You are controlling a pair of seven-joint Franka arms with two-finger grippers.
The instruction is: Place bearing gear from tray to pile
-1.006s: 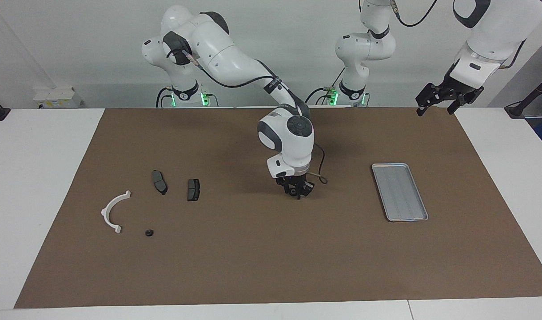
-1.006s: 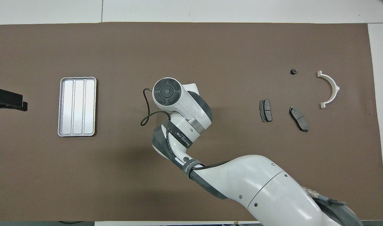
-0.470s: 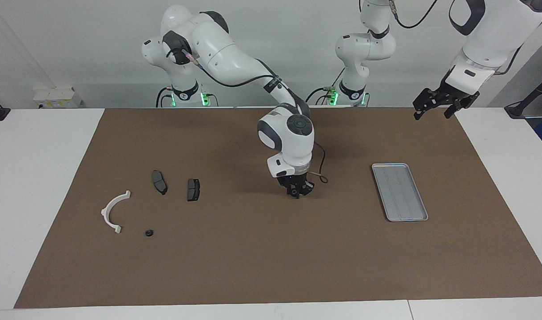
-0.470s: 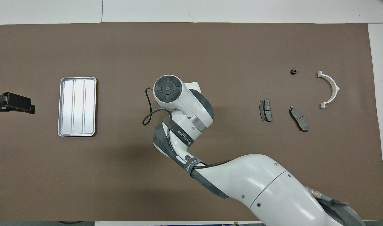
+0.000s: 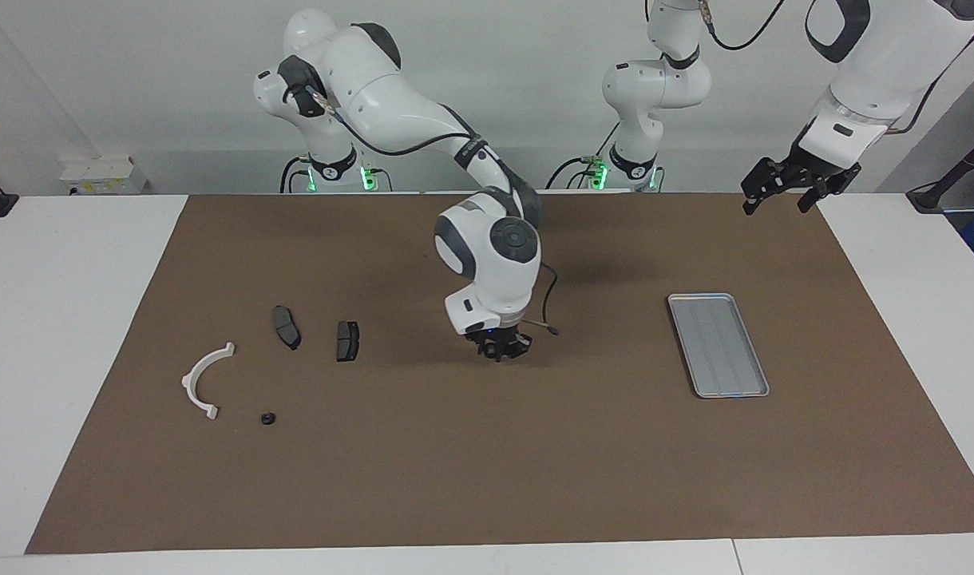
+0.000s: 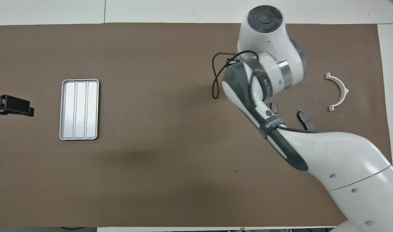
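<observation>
Facing view: the tray lies at three o'clock from the right gripper, well apart; I cannot tell its grip state.

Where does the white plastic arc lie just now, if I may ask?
The white arc lies on the brown mat toward the right arm's end, beside the small black ring.

Right claw low over worktop middle, pointing down. Left claw raised, fingers spread, over middle of worktop's left edge.
</observation>
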